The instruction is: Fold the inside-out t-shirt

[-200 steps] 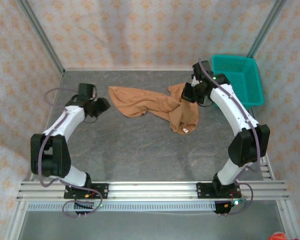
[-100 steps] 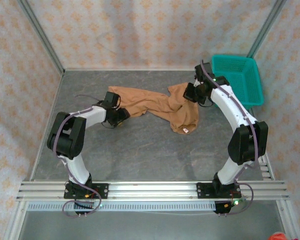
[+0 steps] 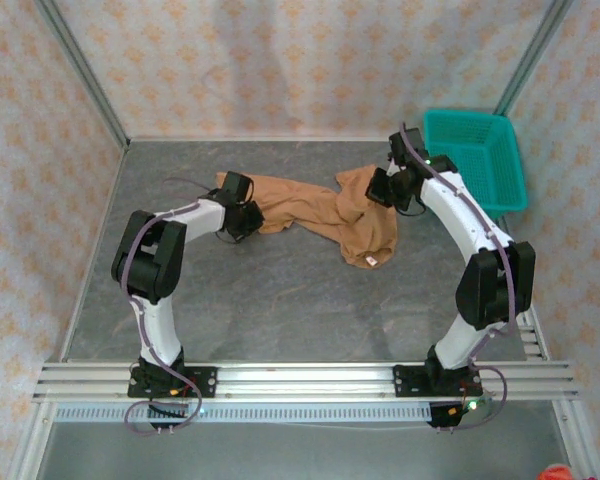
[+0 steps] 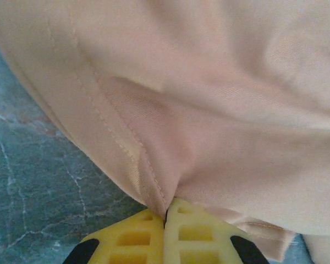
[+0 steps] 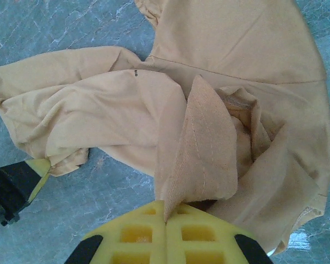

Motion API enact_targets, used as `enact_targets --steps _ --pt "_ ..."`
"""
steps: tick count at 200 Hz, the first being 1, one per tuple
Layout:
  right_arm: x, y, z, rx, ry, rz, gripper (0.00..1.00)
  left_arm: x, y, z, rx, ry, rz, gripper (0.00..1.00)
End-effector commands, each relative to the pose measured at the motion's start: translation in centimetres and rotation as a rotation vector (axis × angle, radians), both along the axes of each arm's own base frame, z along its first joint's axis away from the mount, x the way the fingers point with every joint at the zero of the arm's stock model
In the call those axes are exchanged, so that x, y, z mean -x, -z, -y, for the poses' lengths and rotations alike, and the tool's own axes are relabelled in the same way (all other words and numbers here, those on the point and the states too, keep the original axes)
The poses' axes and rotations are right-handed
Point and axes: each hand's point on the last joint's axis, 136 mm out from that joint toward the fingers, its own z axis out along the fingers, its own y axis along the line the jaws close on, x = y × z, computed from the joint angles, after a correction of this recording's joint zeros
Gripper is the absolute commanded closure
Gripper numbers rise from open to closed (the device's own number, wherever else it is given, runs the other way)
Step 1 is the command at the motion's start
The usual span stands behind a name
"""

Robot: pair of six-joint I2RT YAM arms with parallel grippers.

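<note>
A grey, stone-patterned table (image 3: 280, 310) carries the inside-out t-shirt (image 3: 310, 212). The shirt lies bunched in a crumpled band across the far middle of the surface, stretched between the two arms and apart from the teal basket (image 3: 477, 158) in the far right corner. The cloth looks thin, soft and light, so it will probably sag, twist and drag rather than keep any shape, and it seems in no danger of breaking. The firmest places to hold are likely the stitched hems and seams near its corners, where a pull would spread it flat. The shirt is plain orange-brown with raised seams facing outward. Its left part is a narrow twisted strip, and its right part is a wider heap hanging toward the near side. The left gripper (image 3: 248, 215) is pinched tight on a stitched hem at the shirt's left end. The right gripper (image 3: 378, 190) is pinched tight on an upright fold at the right end. A small white label (image 3: 372, 262) shows at the heap's near edge.
</note>
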Motion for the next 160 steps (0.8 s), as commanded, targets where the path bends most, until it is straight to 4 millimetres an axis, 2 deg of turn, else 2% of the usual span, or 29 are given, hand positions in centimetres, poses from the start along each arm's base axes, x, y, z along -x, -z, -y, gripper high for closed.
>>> enact_targets --steps 1,22,38,52,65,83,106,135,160 --pt "-1.3 -2.8 2.1 0.02 0.052 0.063 1.0 -1.4 -6.8 -3.0 -0.074 0.002 0.068 1.0" --pt "-2.2 -6.7 5.1 0.014 0.12 0.128 1.0 -2.3 -14.9 -6.9 -0.082 -0.025 0.159 1.0" --pt "-2.4 -9.3 7.3 0.011 0.173 0.177 1.0 -2.2 -20.5 -10.0 -0.066 -0.07 0.243 1.0" --pt "-2.3 -11.2 8.8 -0.002 0.216 0.212 1.0 -1.6 -24.5 -12.3 -0.063 -0.114 0.311 1.0" --pt "-2.2 -12.5 9.6 -0.02 0.241 0.24 1.0 -1.0 -27.2 -13.9 -0.061 -0.153 0.372 1.0" --pt "-2.2 -14.3 9.9 -0.042 0.253 0.274 1.0 -0.2 -29.8 -15.4 -0.052 -0.189 0.433 1.0" --pt "-2.1 -16.4 10.0 -0.057 0.251 0.311 1.0 0.4 -32.1 -16.5 -0.029 -0.216 0.493 1.0" --pt "-2.4 -19.4 9.3 -0.1 0.236 0.37 1.0 0.5 -34.7 -16.2 0.0 -0.203 0.551 1.0" --pt "-2.7 -23.1 8.1 -0.194 0.201 0.455 1.0 0.7 -36.6 -15.7 0.023 -0.187 0.588 1.0"
